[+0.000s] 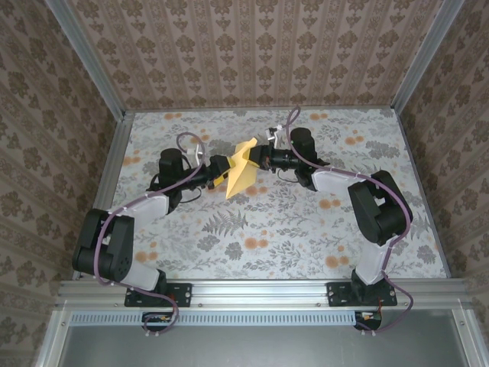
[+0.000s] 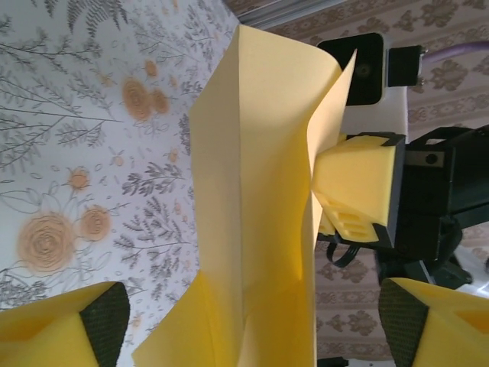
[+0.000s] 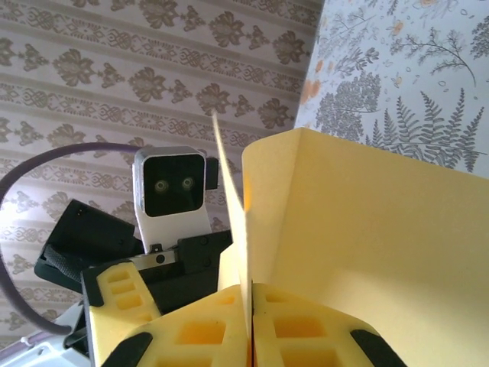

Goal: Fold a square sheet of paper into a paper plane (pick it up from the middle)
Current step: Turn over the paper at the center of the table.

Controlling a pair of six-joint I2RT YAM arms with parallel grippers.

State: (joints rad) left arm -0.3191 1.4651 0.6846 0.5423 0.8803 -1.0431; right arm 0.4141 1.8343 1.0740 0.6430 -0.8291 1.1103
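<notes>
The square sheet of paper (image 1: 239,177) is yellow-orange, creased and folded into flaps, and hangs in the air above the middle of the table. My right gripper (image 1: 257,159) reaches in from the right and is shut on its upper edge. In the right wrist view the paper (image 3: 367,229) rises from between the closed pads of my right gripper (image 3: 250,306). My left gripper (image 1: 227,180) comes in from the left. In the left wrist view the paper (image 2: 252,191) stands upright inside my left gripper (image 2: 256,325), whose pads sit wide apart and clear of it. The right gripper's fingers (image 2: 359,183) pinch the sheet's right edge.
A grey floral cloth (image 1: 306,229) covers the table under both arms. Patterned walls and aluminium rails (image 1: 114,153) enclose the back and sides. The left wrist's camera housing (image 3: 172,183) faces the right gripper at close range.
</notes>
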